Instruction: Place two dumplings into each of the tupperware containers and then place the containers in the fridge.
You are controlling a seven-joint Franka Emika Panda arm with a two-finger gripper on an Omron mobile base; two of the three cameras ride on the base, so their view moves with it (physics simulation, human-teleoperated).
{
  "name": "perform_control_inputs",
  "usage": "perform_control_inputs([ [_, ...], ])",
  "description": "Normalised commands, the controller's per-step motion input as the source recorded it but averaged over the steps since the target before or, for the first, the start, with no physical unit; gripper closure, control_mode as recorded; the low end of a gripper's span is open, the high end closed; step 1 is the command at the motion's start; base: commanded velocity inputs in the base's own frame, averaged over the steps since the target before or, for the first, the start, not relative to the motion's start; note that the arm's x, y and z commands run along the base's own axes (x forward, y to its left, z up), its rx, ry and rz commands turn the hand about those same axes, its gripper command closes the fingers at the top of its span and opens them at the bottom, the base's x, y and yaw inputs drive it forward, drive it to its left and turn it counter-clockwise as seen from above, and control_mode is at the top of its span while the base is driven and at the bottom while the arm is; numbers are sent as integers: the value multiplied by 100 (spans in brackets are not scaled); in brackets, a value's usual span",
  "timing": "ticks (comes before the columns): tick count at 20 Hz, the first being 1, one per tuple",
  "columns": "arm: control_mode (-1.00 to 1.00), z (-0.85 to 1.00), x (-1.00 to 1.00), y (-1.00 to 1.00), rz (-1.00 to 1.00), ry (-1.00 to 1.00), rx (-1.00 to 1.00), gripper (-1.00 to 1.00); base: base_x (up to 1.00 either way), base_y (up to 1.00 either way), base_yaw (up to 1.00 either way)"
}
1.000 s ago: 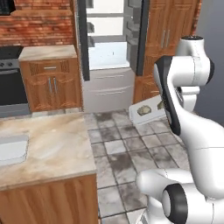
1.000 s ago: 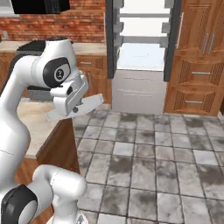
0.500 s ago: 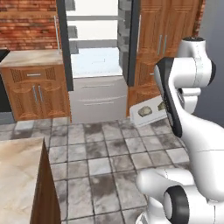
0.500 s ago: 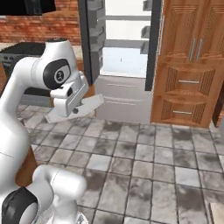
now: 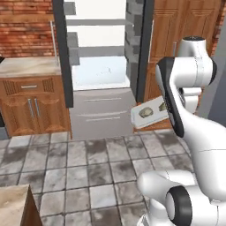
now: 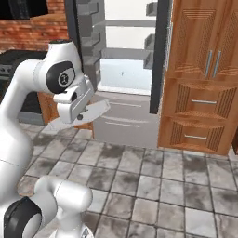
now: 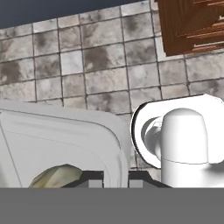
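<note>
- The fingers [image 7: 116,177] are pinched narrow on the rim of a tupperware container [image 7: 57,140], one dark tip on each side of its wall in the hand view.
- One olive-tan dumpling [image 7: 57,177] lies inside the tray just beside the fingers; the left base view shows two dumplings [image 5: 145,113] in the container [image 5: 150,115].
- The container is carried tilted in the air above the tiled floor [image 5: 88,167], near the front of the fridge and to the right of its opening; in the right base view it juts from the hand as a pale slab [image 6: 95,111].
- The fridge [image 5: 99,66] stands open, with a white interior, grey shelves and a pale drawer [image 5: 103,112] at the bottom.
- Compared with a second ago, the whole picture has shifted: the base has driven closer, the fridge looms larger and more central, and the marble counter [image 5: 13,205] has slid to a small corner at the lower left.
- The grip on the tray looks unchanged through that drive.
- A wooden cabinet [image 6: 204,74] stands right of the fridge.
</note>
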Motion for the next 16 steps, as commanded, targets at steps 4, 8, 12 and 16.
perform_control_inputs([
  [4,100,0,0,0,0,0,0,100,100,0,1],
  [8,100,0,0,0,0,0,0,100,100,0,0],
  [12,100,0,0,0,0,0,0,100,95,0,0],
  [16,100,0,0,0,0,0,0,100,93,16,0],
])
